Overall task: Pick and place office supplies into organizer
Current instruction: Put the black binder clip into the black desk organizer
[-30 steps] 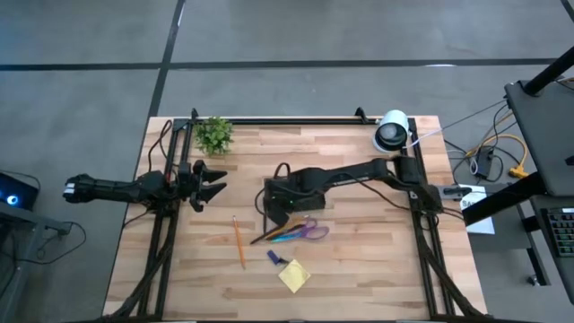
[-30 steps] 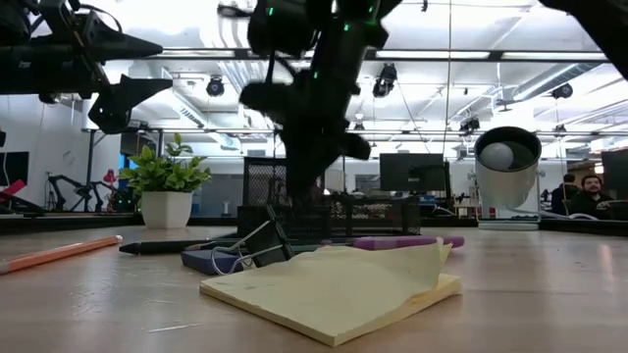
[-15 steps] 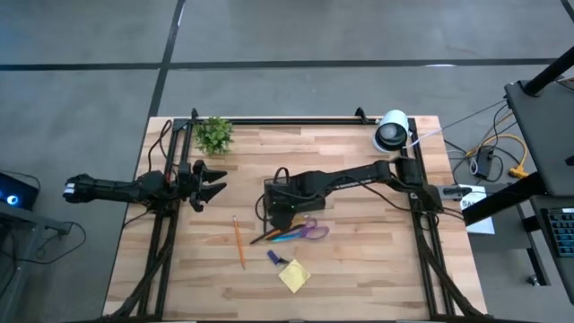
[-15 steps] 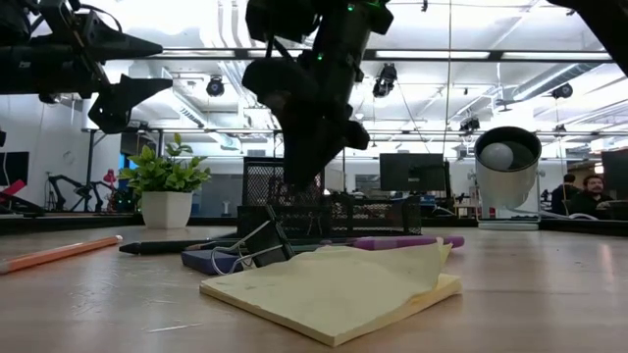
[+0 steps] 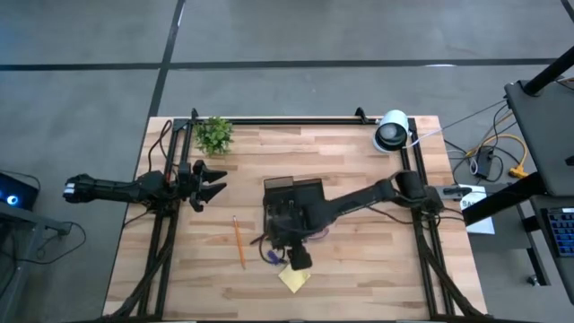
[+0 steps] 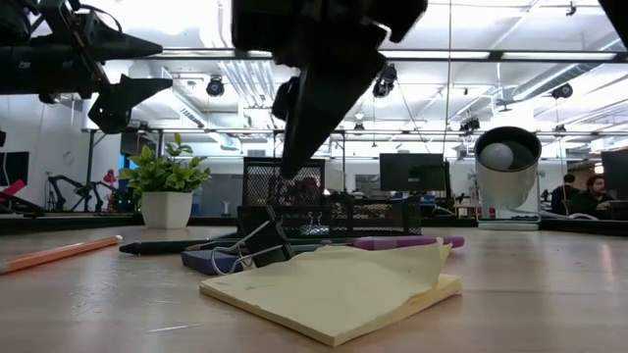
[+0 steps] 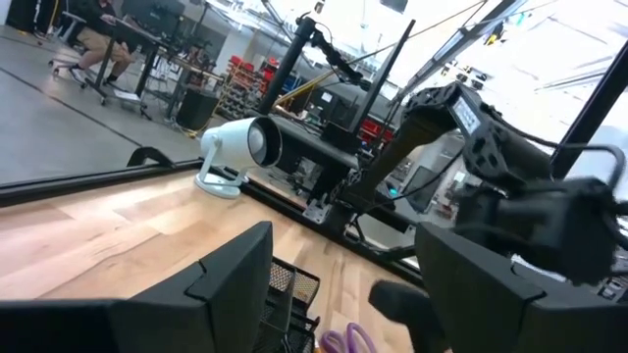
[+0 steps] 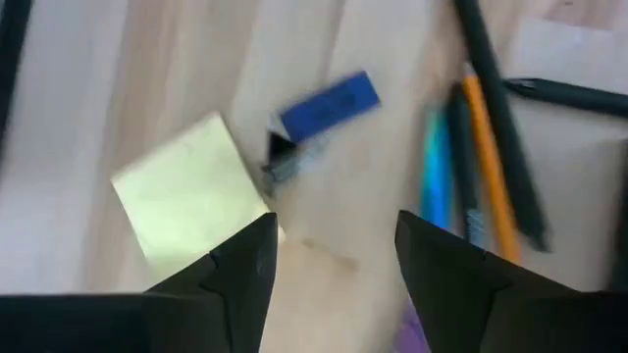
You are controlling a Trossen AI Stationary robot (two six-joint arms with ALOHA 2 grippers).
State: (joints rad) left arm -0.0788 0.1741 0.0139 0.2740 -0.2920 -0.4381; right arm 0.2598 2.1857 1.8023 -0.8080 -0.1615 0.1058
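- The right end effector (image 5: 299, 257) hangs over the loose supplies in front of the organizer (image 5: 292, 194), fingers (image 8: 240, 270) apart and holding nothing: this looks like the approach to a fresh pick.
- Beneath it, in the right wrist view, lie the yellow sticky-note pad (image 8: 188, 201) and, just beside it, a small blue item (image 8: 329, 105) with a black clip (what exactly it is I cannot tell).
- The next move calls for choosing one of these, lowering squarely over it and closing; the flat pad gives little edge to catch.
- Pens and markers (image 8: 471, 167) crowd close by, and purple-handled scissors (image 6: 402, 241) lie nearby; a stray finger could nudge them.
- The orange pencil (image 5: 239, 242) lies apart on the bench (image 5: 377, 269).
- The left end effector (image 5: 208, 182) waits open at the left edge, near the plant (image 5: 214, 135).
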